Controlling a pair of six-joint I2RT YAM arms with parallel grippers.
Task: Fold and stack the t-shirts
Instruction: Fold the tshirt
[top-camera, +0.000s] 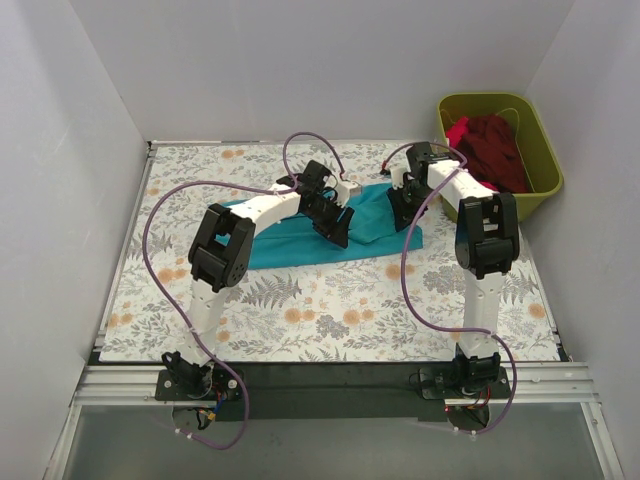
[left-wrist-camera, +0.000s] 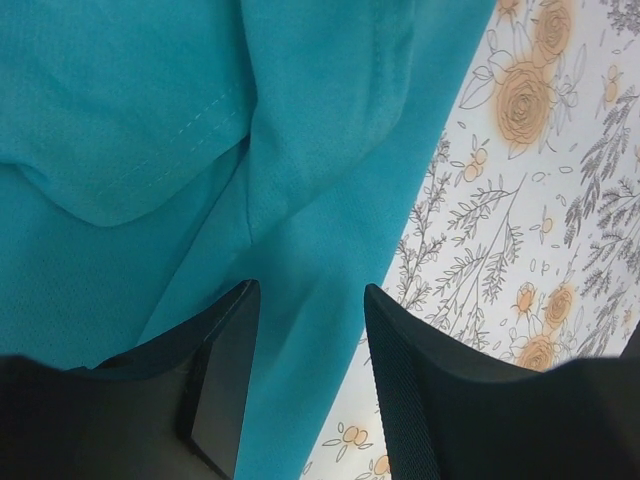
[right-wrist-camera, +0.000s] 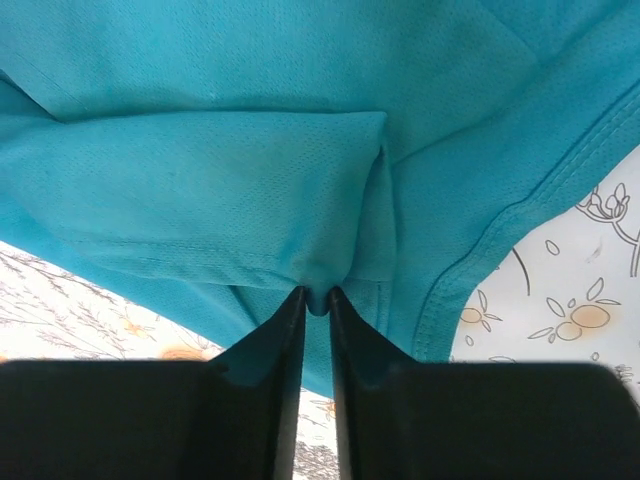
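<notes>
The teal t-shirt (top-camera: 300, 235) lies partly folded across the middle of the floral table. My left gripper (top-camera: 335, 225) is open above its middle; in the left wrist view the jaws (left-wrist-camera: 305, 300) stand apart over the teal cloth (left-wrist-camera: 200, 130) near its right edge, holding nothing. My right gripper (top-camera: 402, 212) is shut on a pinched fold of the teal t-shirt (right-wrist-camera: 250, 200) at its right end; the fingertips (right-wrist-camera: 317, 298) squeeze a small bunch of cloth. The dark maroon t-shirt (top-camera: 497, 150) with pink cloth (top-camera: 458, 132) lies crumpled in the bin.
The olive-green plastic bin (top-camera: 545, 150) stands at the back right corner. White walls close in the table on three sides. Purple cables loop over both arms. Floral tablecloth (top-camera: 330, 310) lies bare in front of the shirt.
</notes>
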